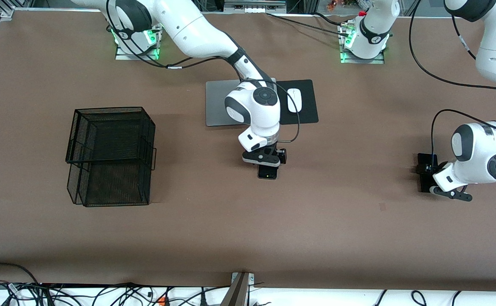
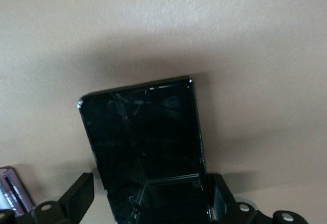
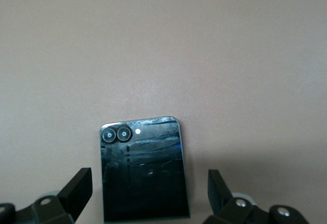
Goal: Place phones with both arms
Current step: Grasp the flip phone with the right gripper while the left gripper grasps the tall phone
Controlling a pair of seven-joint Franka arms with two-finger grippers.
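Front view gives me the whole bench (image 1: 248, 238): the right gripper (image 1: 269, 163) sits low over a squarish black phone (image 1: 267, 173) near the bench's middle, nearer the front camera than the silver laptop (image 1: 220, 104) and the white mouse (image 1: 294, 100) on its black pad (image 1: 309, 102). From here I only see the phone's lower end with a small lit patch; the gripper covers the rest. The left gripper (image 1: 428, 178) is down near the left arm's end of the bench, over a long black phone (image 1: 423, 163) that mostly disappears under the hand. A black mesh basket (image 1: 109, 155) stands toward the right arm's end, well apart from both phones.

My right wrist view fills in what the front camera misses. I see the squarish phone (image 3: 143, 170) lying flat between the spread fingers (image 3: 76, 188), which stand clear of its sides, so that gripper is released and holds nothing. Two round lenses show at one end of it. Its glossy face reflects so much that I cannot judge its true colour.

My left wrist view shows the slim dark phone (image 2: 148, 152) between the left gripper's fingers (image 2: 79, 193), also spread. One finger stands clear of it; whether the other touches its edge I cannot tell. At that picture's corner a sliver of a pale purplish object (image 2: 13, 196) is cut off, and I cannot make out what it is.
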